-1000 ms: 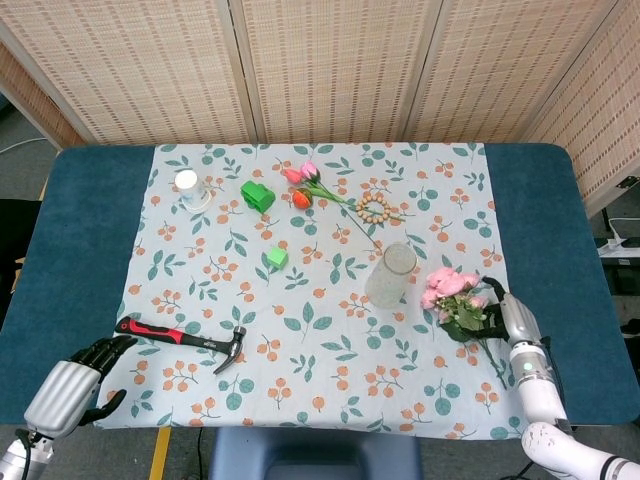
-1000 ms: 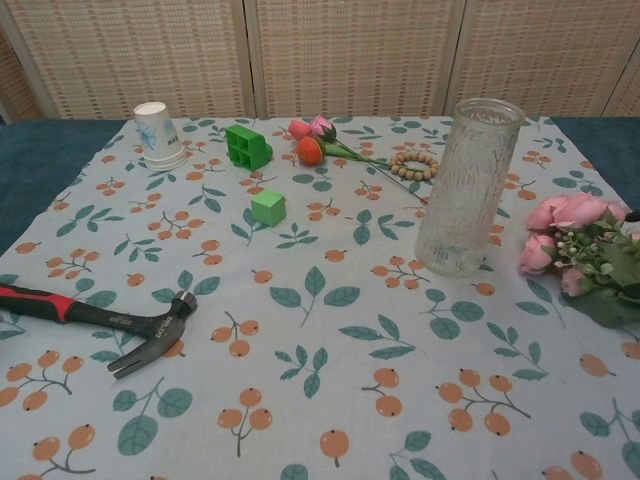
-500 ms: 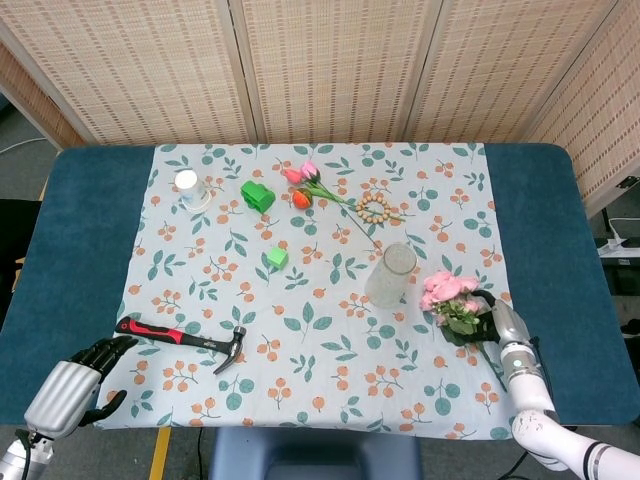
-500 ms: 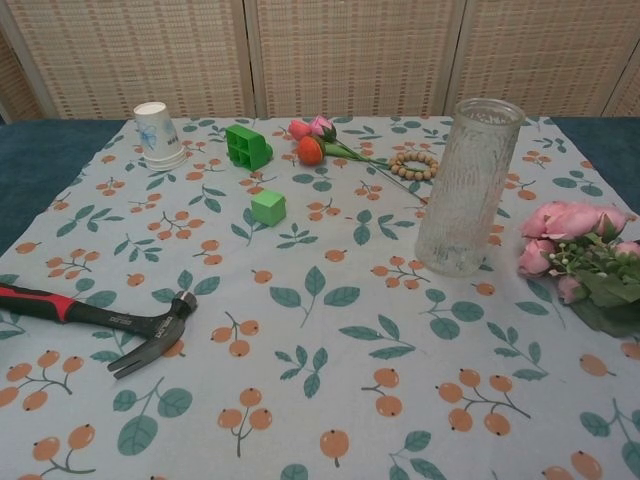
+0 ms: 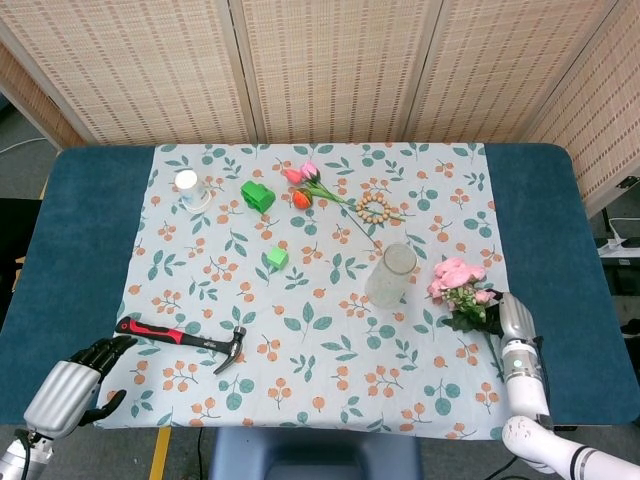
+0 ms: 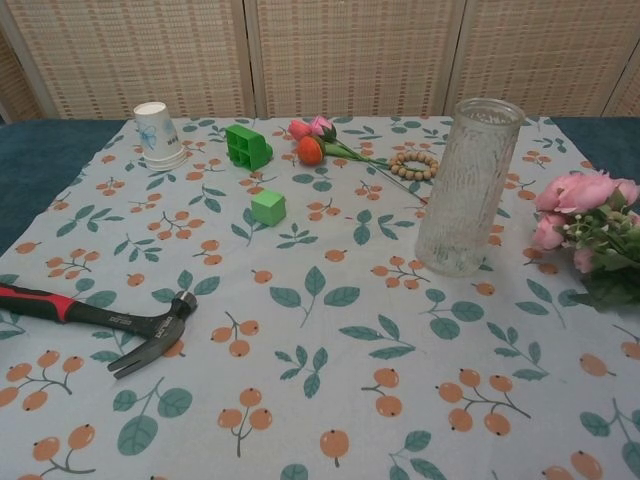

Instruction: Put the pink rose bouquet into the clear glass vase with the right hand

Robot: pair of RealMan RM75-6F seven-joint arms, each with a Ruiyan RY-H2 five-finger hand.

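Floral tablecloth (image 5: 320, 330); pink rose bouquet (image 5: 462, 292) in right hand (image 5: 508, 322) fingers.

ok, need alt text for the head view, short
The right hand holds a pink rose bouquet just right of an upright clear glass vase on a floral tablecloth. A red-handled claw hammer lies front left, near the idle left hand.

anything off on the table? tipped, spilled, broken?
Only the paper cup at the far left: it sits upside down, rim on the cloth. The glass vase stands upright and empty. The hammer lies flat. No spill or damage shows.
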